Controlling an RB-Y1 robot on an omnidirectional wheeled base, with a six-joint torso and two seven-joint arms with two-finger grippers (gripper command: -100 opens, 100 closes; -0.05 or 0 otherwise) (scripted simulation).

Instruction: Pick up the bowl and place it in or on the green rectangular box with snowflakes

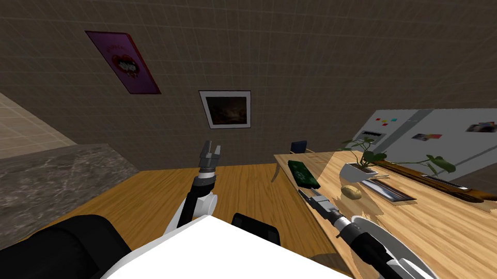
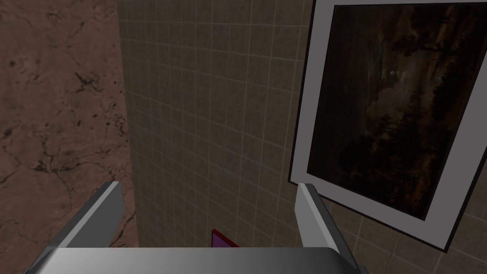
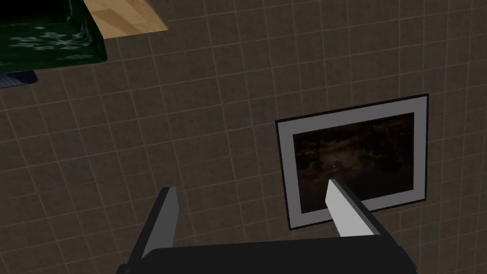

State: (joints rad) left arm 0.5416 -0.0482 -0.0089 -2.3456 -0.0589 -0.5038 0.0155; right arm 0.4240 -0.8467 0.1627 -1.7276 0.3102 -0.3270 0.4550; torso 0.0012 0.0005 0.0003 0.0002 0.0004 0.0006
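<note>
A dark green rectangular box with pale snowflakes [image 1: 302, 173] lies near the wooden table's [image 1: 442, 237] far-left corner. Its end also shows in the right wrist view [image 3: 47, 40]. A white round rim [image 1: 388, 239], apparently the bowl, sits on the table by my right forearm, which partly hides it. My right gripper [image 1: 305, 194] hangs open and empty [image 3: 251, 186] just short of the box, over the table's edge. My left gripper [image 1: 210, 155] is raised over the wooden floor, well left of the table, open and empty [image 2: 208, 188].
On the table to the right of the box are a potted plant [image 1: 358, 169], a brown potato-like lump [image 1: 353, 191] and a flat framed tray [image 1: 388, 189]. A grey fridge [image 1: 438, 134] stands behind the table. A dark marble counter [image 1: 47, 178] is at the left, and a dark blue chair [image 1: 298, 146] is past the table's end.
</note>
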